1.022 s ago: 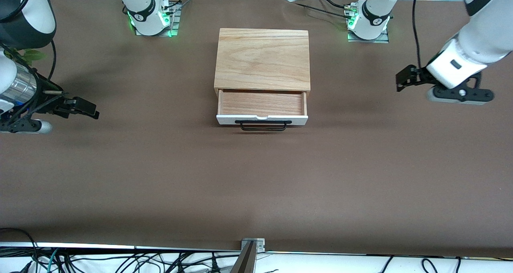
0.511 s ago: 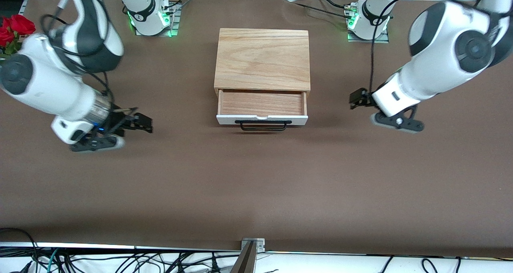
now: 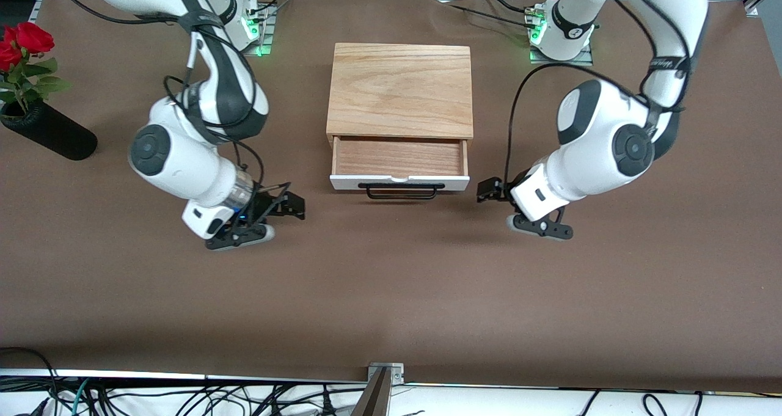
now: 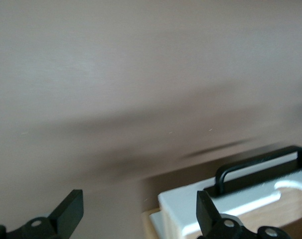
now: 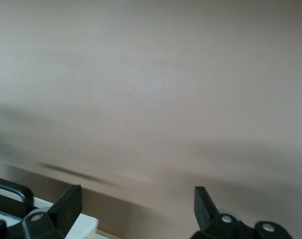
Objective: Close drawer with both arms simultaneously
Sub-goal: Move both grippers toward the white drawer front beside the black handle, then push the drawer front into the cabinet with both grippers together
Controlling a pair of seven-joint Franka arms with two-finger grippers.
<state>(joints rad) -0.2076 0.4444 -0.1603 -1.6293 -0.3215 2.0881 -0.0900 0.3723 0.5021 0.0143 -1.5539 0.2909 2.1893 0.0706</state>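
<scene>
**Drawer open, a gripper at each end of its front**

While the drawer stands pulled out of the wooden box at the middle of the table, its white front panel faces the front camera and its black bar handle lies along that panel. From the box's centre the drawer sits at 6 o'clock in the front view, its wooden floor bare.

From the handle, the left gripper is at about 3 o'clock, just off the panel's end toward the left arm's end of the table, apart from it and well above the tabletop. Its fingers are spread with nothing between them; the left wrist view shows both fingertips parted, with the panel's corner and handle close by.

The right gripper is at roughly 8 o'clock from the handle, near the panel's other end but not touching it, also well above the table. Its fingers are likewise parted and hold nothing. That blurred view seems to catch the handle's end and a white corner of the panel.

Out at 9 o'clock from the box, near the table's edge at the right arm's end, a black vase with red flowers stands upright.
</scene>
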